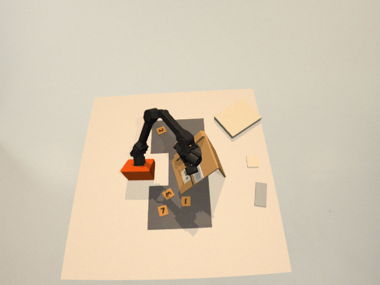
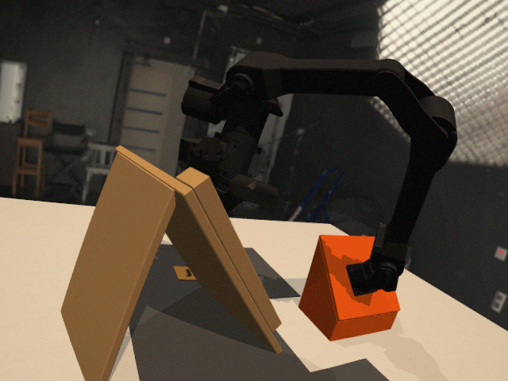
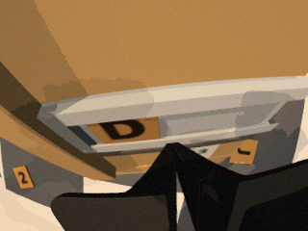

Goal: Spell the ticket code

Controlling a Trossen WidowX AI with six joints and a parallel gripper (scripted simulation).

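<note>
Pressed-together jaws just beside the rail (image 3: 183,96), its long axis running crosswise along the board (image 1: 205,150) (image 2: 233,262) (image 3: 192,43).

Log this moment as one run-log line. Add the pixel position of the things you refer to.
black parallel-jaw gripper (image 1: 187,154) (image 2: 230,206) (image 3: 172,148): shut, empty, at rail | light grey straight rail (image 1: 198,174) (image 3: 192,95): holds orange square D tile (image 3: 150,128) | orange square 2 tile (image 1: 161,130) (image 3: 23,177): on dark grey mat (image 1: 196,124) (image 2: 176,360) (image 3: 53,185)

Four orange tiles (image 1: 162,210) on dark grey matting (image 1: 196,219), near the tan board (image 1: 208,153).
</note>
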